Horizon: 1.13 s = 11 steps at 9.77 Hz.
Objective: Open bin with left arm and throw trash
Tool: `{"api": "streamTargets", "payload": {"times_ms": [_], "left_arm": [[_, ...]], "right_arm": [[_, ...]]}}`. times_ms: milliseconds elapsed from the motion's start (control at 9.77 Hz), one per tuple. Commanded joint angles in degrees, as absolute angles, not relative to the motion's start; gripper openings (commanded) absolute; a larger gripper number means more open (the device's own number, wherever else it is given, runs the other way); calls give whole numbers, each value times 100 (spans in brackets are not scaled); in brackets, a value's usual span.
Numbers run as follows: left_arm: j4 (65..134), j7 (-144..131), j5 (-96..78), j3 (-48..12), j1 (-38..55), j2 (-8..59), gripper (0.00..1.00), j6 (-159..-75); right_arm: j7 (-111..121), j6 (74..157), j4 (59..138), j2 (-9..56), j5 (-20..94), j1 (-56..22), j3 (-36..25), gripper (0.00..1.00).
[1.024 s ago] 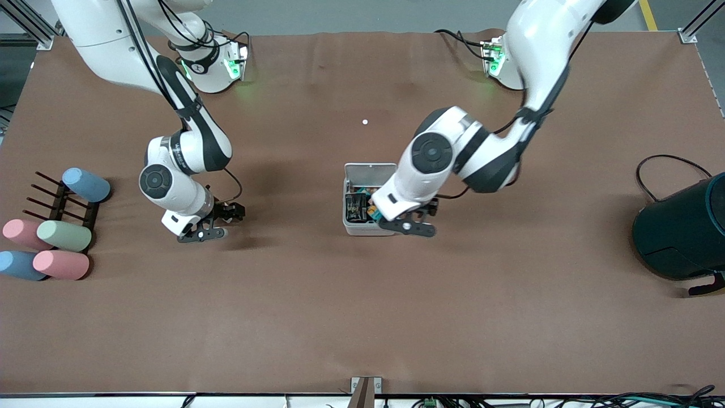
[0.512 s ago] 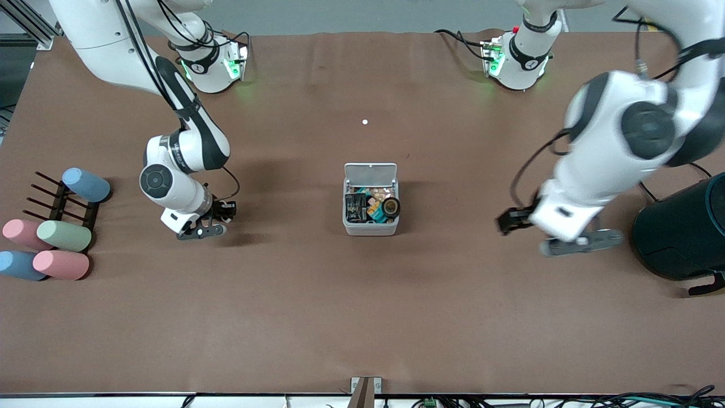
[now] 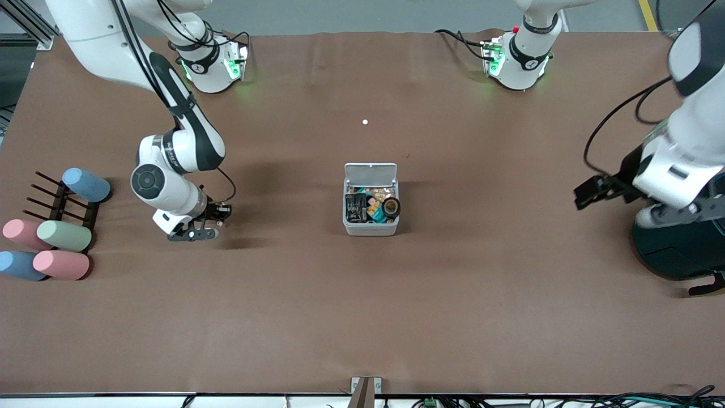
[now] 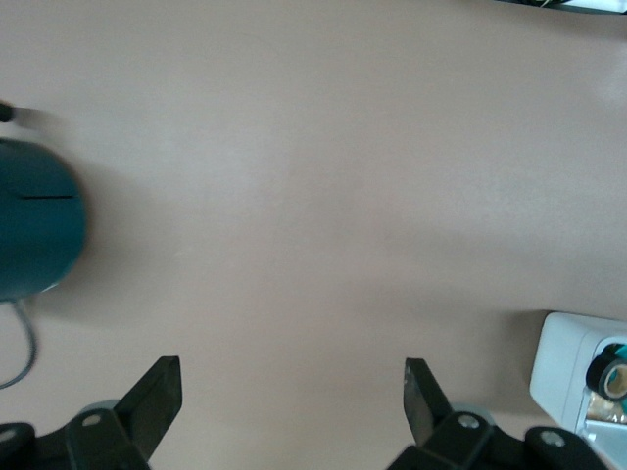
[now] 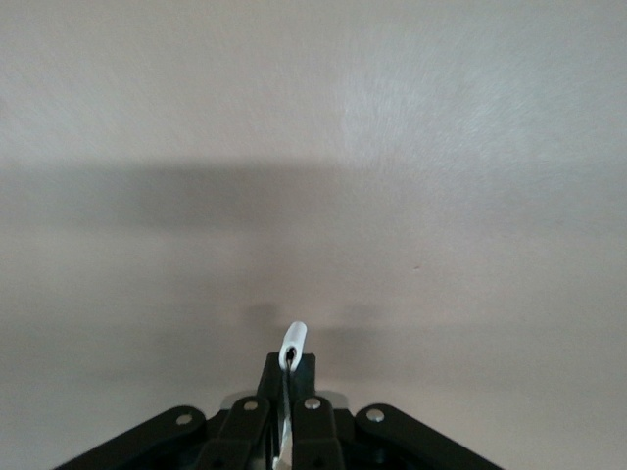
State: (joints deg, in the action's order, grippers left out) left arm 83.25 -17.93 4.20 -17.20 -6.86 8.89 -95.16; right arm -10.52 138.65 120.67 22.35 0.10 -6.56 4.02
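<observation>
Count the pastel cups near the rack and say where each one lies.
5, all at the right arm's end of the table: a blue plastic cup on the black rack; pink and green nearer the front camera; blue and pink nearest. None seems hidden.

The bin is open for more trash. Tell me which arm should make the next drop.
Right. The right pincer is shut on the pale rubber band, low over the table toward the right arm's end. The bin stands open. The left pincer is open and empty near the teal cylinder.
</observation>
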Motion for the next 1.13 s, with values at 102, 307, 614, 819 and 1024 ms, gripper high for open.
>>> {"api": "streamTargets", "payload": {"times_ms": [102,307,614,819,1024], "left_arm": [[8674,-1277,79,-537,185,264,100,-9185],[8657,-897,123,-484,167,264,100,-9211],[8710,-800,53,-290,193,176,100,-9150],[8657,-791,62,-281,71,280,100,-9053],[8622,-879,35,-299,114,325,100,-9062]], "right_arm": [[-2833,12692,10595,2030,585,-1009,860,0],[-4150,12744,9909,2248,650,-1684,861,0],[-5499,12779,9020,2802,607,-2590,861,0],[-6175,12945,8825,2917,563,-3030,853,0],[-6328,13034,8780,3005,545,-3356,844,1]]}}
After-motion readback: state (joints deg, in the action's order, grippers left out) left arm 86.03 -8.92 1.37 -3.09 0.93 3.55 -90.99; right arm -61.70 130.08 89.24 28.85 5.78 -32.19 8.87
